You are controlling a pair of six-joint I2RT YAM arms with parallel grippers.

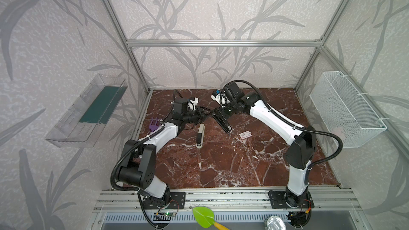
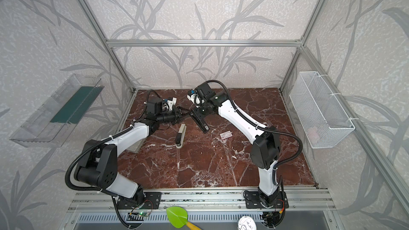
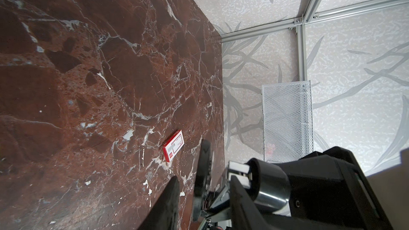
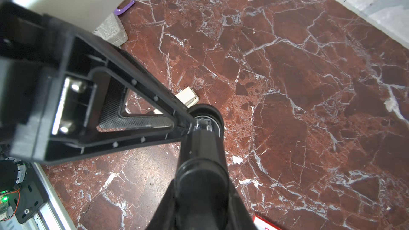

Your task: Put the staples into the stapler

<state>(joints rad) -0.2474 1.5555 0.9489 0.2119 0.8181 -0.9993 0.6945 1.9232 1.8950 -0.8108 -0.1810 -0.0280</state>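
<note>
Left wrist view: my left fingers [image 3: 204,160] stand apart with bare table [image 3: 88,85] showing in the gap and nothing gripped. They sit right at the upper end of the black stapler. In both top views my right fingers [image 1: 219,112] are clamped on that black stapler [image 1: 224,125] and hold it slanted. Its long axis runs from the far middle down toward my right side, and I cannot tell if the low end touches the table. The staples [image 1: 245,134] lie flat on the table, label up, near the stapler's low end on my right arm's side, apart from both sets of fingers. The box's long axis is roughly crosswise to the stapler's. My right arm is nearer but busy, so I judge the free left fingers must reach across the middle, past the stapler, to get it. A beige stapler [image 1: 200,137] lies flat nearer my left arm, not involved.
</note>
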